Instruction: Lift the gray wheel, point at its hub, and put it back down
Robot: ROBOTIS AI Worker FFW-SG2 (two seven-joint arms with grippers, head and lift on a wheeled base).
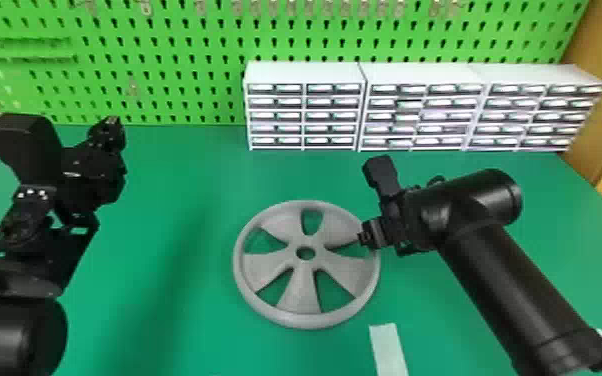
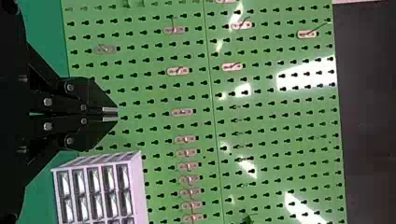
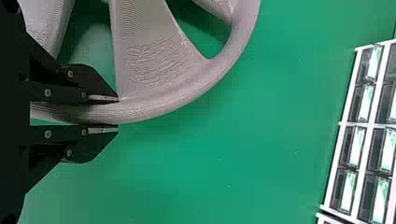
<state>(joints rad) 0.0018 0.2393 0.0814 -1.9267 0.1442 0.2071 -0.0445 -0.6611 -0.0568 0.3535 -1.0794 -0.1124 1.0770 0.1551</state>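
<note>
The gray wheel (image 1: 301, 295) appears face-up at the middle of the green table, its open hub between the spokes. My right gripper (image 1: 366, 238) is at the wheel's right edge. Seen from the right wrist, this gripper (image 3: 111, 115) is shut on the rim of the wheel (image 3: 159, 103), one finger on the inner side and the other on the outer side. At the left, my left gripper (image 1: 109, 131) is held well away from the wheel. Its own wrist view has the left gripper (image 2: 111, 115) shut with nothing between its tips, facing the pegboard.
White drawer cabinets (image 1: 305, 75) stand along the back of the table (image 1: 180, 200), from the middle to the right. Behind them rises a green pegboard (image 1: 165, 65) with small hooks. A pale strip (image 1: 388, 350) lies near the front, right of the wheel.
</note>
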